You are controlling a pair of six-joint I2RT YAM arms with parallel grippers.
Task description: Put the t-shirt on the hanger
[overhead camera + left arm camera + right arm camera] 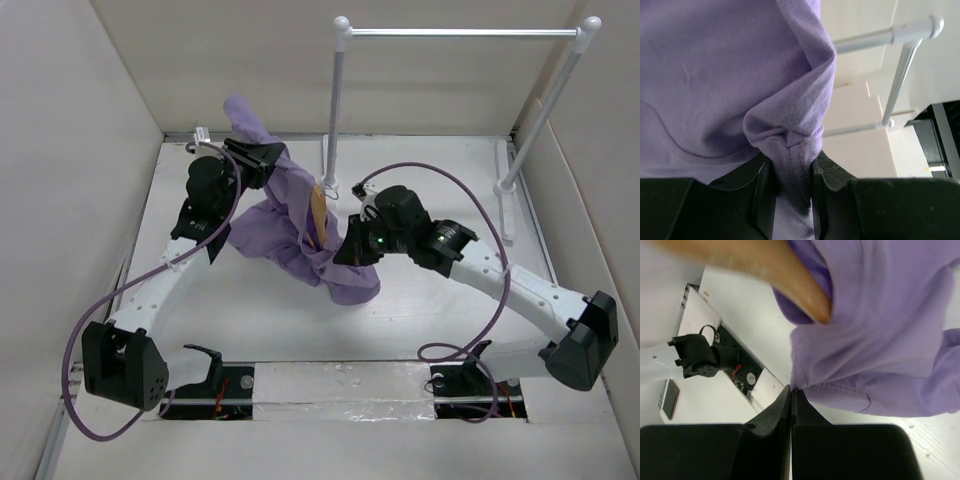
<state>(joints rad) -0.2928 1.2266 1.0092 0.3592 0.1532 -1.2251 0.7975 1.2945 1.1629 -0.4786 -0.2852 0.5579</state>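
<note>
- The left gripper (790, 167) has its jaws narrow, clamped on a bunched fold of the shirt (715, 75); the cloth fills the gap between the fingers.
- The right gripper (791, 391) has its jaws pressed almost together. A thin hem of the shirt runs into their tips, so I judge it is pinching that edge, though the bite is very small.
- In the top view the left gripper holds its fold up toward the back of the table (420, 310), just left of centre. The right gripper holds the lower edge nearer the middle, and the shirt hangs crumpled between the two.
- The hanger (790, 280) is partly inside the shirt. One wooden end pokes out of the cloth just above the right gripper, and from above a short brown strip shows among the folds.
- I can see the hook, but not whether it passes through the neck.
- Done, as I judge it: the shirt is lifted and gripped at two places, and the hanger has at least one arm in the cloth.
- Left to do: spread the shirt so that both shoulders sit on the wooden arms, with the hook out through the neck; the cloth is too bunched to count as hung.
- The rail (460, 33) stands apart at the far right, with nothing on it.
</note>
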